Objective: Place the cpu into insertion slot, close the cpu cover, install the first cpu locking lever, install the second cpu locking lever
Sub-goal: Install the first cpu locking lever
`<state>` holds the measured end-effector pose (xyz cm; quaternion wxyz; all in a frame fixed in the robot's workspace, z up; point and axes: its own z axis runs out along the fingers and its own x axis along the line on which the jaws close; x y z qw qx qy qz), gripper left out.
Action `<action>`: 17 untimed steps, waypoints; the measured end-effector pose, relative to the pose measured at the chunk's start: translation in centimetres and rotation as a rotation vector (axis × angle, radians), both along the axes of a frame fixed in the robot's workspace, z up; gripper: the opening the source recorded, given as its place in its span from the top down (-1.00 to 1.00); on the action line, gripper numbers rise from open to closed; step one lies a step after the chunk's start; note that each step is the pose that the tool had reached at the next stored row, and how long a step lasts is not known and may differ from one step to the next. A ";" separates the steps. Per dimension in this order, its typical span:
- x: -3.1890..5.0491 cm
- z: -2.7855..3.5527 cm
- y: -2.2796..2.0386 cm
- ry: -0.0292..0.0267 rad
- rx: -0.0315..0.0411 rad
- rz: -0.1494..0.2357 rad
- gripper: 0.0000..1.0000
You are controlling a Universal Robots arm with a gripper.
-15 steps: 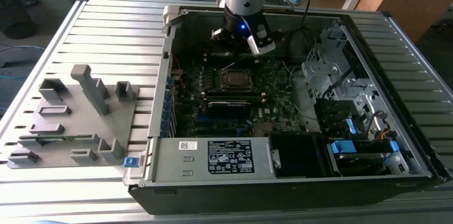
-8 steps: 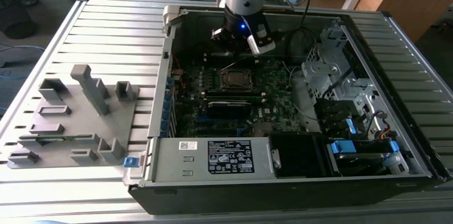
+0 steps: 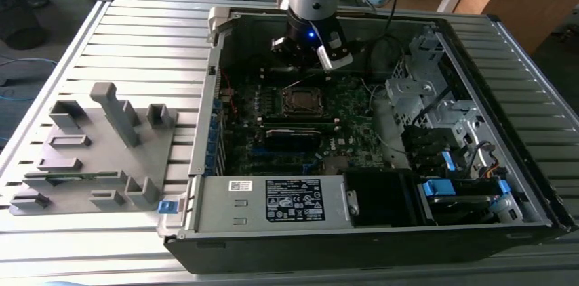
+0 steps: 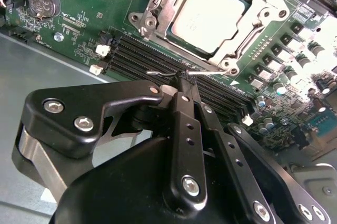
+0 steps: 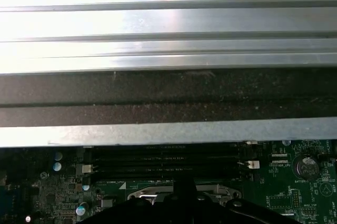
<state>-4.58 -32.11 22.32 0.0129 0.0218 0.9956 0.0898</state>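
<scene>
Working a cpu locking lever [image 4: 163, 72] seemed the step in hand; the tool [image 4: 185, 79], fingers pressed together, touched that wire, at twelve o'clock of the cpu [image 3: 302, 99] in the exterior view; the cpu sat in the insertion slot [image 3: 285, 93] under the lowered cpu cover [image 4: 242, 37]; latching would call for steady pressure.

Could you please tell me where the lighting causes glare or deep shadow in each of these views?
Exterior view: the case interior is shadowed, while the slatted table glares white at the left. Second wrist view: the cpu reflects pale light, and the motherboard washes out at one edge. First wrist view: the table's slats glare white above the dim motherboard.
</scene>
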 end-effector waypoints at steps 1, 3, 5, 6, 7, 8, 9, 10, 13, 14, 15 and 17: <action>0.01 0.00 0.00 0.0000 0.0000 0.000 0.79; 0.01 -0.05 0.01 -0.0002 0.0004 0.000 0.79; 0.01 -0.11 0.00 -0.0002 0.0000 0.000 0.79; 0.01 -0.17 0.00 -0.0006 0.0001 0.000 0.79; 0.01 -0.23 0.00 -0.0012 0.0000 0.000 0.79; 0.01 -0.32 0.00 -0.0022 0.0000 0.000 0.79; 0.01 -0.41 0.00 -0.0030 0.0000 0.000 0.79; 0.01 -0.51 0.00 -0.0037 -0.0001 0.000 0.79; 0.01 -0.82 0.00 -0.0061 0.0000 0.000 0.79; 0.01 -0.87 0.00 -0.0064 0.0000 0.000 0.79; 0.00 -0.87 0.00 -0.0064 -0.0001 0.000 0.79; 0.01 -0.89 0.00 -0.0065 -0.0008 0.000 0.79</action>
